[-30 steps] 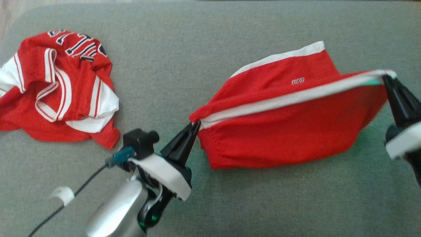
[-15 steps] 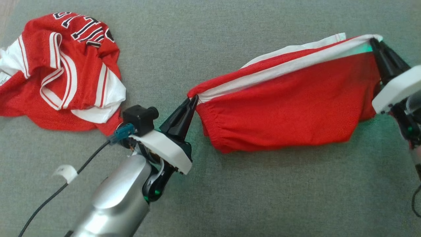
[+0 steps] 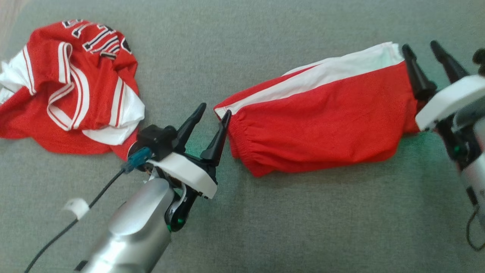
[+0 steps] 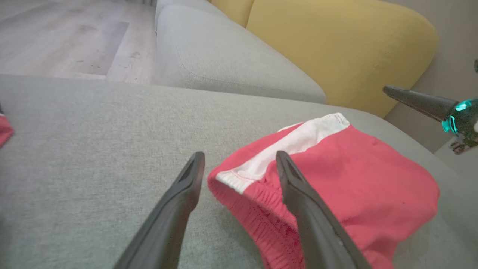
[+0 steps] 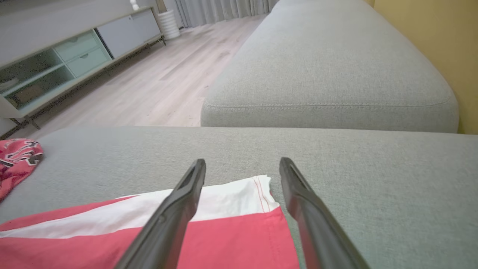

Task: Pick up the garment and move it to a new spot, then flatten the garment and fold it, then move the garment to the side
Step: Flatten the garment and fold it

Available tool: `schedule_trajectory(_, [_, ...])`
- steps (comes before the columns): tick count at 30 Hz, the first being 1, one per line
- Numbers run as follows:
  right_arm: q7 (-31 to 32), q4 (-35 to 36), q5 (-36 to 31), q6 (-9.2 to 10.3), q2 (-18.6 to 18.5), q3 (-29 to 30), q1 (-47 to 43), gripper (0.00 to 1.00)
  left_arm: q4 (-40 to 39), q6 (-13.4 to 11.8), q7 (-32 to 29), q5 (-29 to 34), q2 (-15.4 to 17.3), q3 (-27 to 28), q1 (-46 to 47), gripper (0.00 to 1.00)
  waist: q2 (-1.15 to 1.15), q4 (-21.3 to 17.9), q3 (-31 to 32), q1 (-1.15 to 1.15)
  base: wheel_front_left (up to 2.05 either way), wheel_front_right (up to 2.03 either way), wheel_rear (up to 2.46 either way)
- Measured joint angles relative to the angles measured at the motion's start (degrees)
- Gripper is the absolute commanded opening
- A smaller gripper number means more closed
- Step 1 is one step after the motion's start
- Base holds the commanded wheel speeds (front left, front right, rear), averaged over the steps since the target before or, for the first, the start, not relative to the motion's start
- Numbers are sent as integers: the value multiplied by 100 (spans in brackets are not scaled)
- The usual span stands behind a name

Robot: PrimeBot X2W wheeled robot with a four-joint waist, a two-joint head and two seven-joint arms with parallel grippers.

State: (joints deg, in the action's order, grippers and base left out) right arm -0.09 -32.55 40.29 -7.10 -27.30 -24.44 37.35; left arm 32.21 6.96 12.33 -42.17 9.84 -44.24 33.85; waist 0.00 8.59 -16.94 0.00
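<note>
The garment [image 3: 322, 125] is a pair of red shorts with a white side stripe, lying folded on the grey sofa seat [image 3: 265, 227]. My left gripper [image 3: 215, 108] stands open at its elastic waistband corner, with that corner [image 4: 239, 175] between the spread fingers and not gripped. At the opposite end my right gripper [image 3: 420, 44] is open too, its fingers straddling the white hem corner [image 5: 257, 190]. In the right wrist view the red cloth [image 5: 239, 239] lies flat under the right gripper [image 5: 243, 160]. The left gripper [image 4: 239, 153] hovers just above the seat.
A crumpled red and white jersey [image 3: 72, 87] lies at the seat's far left, close to my left wrist. A second grey cushion [image 5: 328, 74] and a yellow backrest [image 4: 336, 48] adjoin the seat. Wooden floor [image 5: 149, 86] and a low cabinet [image 5: 56, 56] lie beyond.
Both grippers have opened and let go of the garment's two ends. The shorts, held stretched in the air before, now rest on the seat.
</note>
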Motion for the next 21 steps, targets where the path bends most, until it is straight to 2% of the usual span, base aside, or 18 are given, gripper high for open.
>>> schedule_trajectory(2, [-168, 165, 110, 0, -13, -30, -225, 100, -70, -130, 120, 30, -27, 118, -98, 100, 0, -31, 116, 0, 0, 0, 0])
schedule_trajectory(5, [-417, 380, 153, 0, -13, -46, -730, 100, -371, -465, 196, 352, 8, 257, -453, 100, 0, -120, 295, 0, 0, 0, 0])
schedule_trajectory(10, [-601, 686, 71, 0, 47, 26, -1466, 100, -1595, -1347, 212, 1373, -3, 947, -1440, 100, 0, -292, 537, -1, 0, 0, 0])
schedule_trajectory(14, [-604, 844, -71, 0, 151, 278, -1809, 100, -2474, -1960, 221, 2187, -94, 1393, -2255, 100, 0, -242, 668, -1, 0, 0, 0])
schedule_trajectory(16, [-597, 792, -166, 0, 199, 511, -1914, 100, -2832, -2140, 226, 2498, -218, 1501, -2580, 100, 0, -129, 688, -1, 0, 0, 0])
schedule_trajectory(21, [-290, 350, -415, 0, 413, 1121, -1849, 100, -3493, -2336, 237, 3107, -411, 1484, -3121, 100, 0, 248, 690, -1, 0, 0, 0])
